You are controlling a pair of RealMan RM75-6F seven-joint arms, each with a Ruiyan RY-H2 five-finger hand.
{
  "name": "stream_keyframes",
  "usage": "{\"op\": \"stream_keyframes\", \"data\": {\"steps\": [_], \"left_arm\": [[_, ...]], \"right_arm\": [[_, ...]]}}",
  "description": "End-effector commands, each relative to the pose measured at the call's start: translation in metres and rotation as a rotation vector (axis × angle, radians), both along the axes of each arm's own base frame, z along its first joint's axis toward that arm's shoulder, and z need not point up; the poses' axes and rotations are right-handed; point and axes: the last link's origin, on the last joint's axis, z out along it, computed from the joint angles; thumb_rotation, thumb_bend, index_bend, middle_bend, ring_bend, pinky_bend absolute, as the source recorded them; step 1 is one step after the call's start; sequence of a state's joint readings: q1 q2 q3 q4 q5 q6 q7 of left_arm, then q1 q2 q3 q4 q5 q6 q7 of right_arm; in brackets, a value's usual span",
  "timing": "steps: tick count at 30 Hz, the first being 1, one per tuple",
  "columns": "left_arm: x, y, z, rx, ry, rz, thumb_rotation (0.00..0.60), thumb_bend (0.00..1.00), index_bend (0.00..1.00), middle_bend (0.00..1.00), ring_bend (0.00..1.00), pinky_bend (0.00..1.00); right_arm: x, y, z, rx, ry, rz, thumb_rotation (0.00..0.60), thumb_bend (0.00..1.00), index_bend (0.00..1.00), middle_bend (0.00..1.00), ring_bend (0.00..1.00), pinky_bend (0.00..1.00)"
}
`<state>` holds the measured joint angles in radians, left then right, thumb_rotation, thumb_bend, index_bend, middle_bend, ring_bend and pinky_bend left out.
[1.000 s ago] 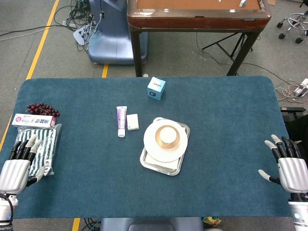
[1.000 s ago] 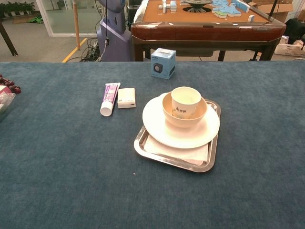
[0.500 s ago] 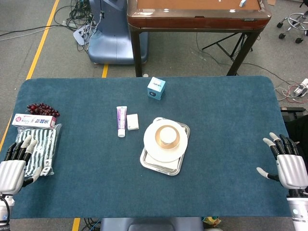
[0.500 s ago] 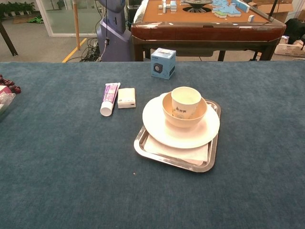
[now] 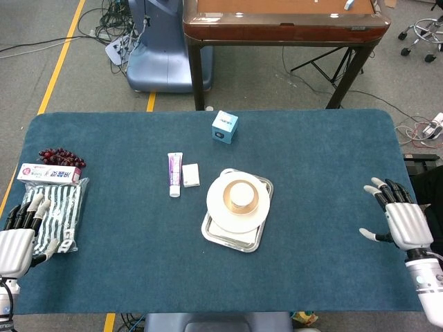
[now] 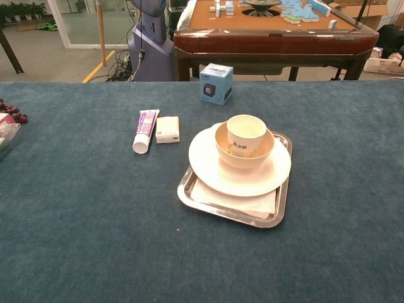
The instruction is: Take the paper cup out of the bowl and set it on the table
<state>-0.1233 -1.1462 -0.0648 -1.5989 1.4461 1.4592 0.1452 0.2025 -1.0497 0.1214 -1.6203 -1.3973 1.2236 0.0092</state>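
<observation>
1. At the near corners of the tabletop (image 5: 138, 277), both robot hands hold nothing. The right robot hand (image 5: 399, 221) hovers at the right edge with fingers spread and empty. The left robot hand (image 5: 17, 238) sits by the striped pouch (image 5: 59, 214), fingers apart, also empty. Either one has a long reach to the middle, so a badly aimed approach is the first risk.

2. In the middle of the tabletop, the paper cup (image 6: 245, 134) stands upright inside the bowl (image 6: 244, 156). The bowl rests on a plate (image 6: 208, 165), and the plate on a metal tray (image 6: 189, 192). The cup is light and thin-walled, so a hard squeeze would likely crush it and a loose one would let it slip.

3. The cup's lower part is sunk below the bowl's rim, which leaves only the upper wall to grasp. Fingers catching that rim could lift or tip the bowl, and the stack may slide on the tray.

4. Just left of the tray lie a toothpaste tube (image 6: 145, 130) and a small white box (image 6: 168, 129). A cup set down on that side could land on them and topple.

5. Further back stands a small blue box (image 6: 216, 83). An overshooting arm could knock it.
</observation>
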Motion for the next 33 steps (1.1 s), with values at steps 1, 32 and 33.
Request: {"op": "stream_keyframes", "data": {"steps": [1,32,33], "left_arm": [[-0.002,0.002,0.001,0.006,0.000,0.009,0.600,0.32,0.00,0.00,0.00,0.00],[-0.016,0.008,0.013,0.058,-0.006,0.072,0.600,0.32,0.00,0.00,0.00,0.00],[-0.016,0.008,0.013,0.059,-0.008,0.073,0.600,0.32,0.00,0.00,0.00,0.00]], "right_arm": [[0.006,-0.027,-0.003,0.042,-0.052,0.022,0.600,0.10,0.19,0.10,0.00,0.00],[0.081,-0.125,-0.084,0.410,-0.151,0.105,0.600,0.05,0.19,0.07,0.00,0.00],[0.084,-0.128,-0.087,0.420,-0.149,0.105,0.600,0.05,0.19,0.07,0.00,0.00]]}}
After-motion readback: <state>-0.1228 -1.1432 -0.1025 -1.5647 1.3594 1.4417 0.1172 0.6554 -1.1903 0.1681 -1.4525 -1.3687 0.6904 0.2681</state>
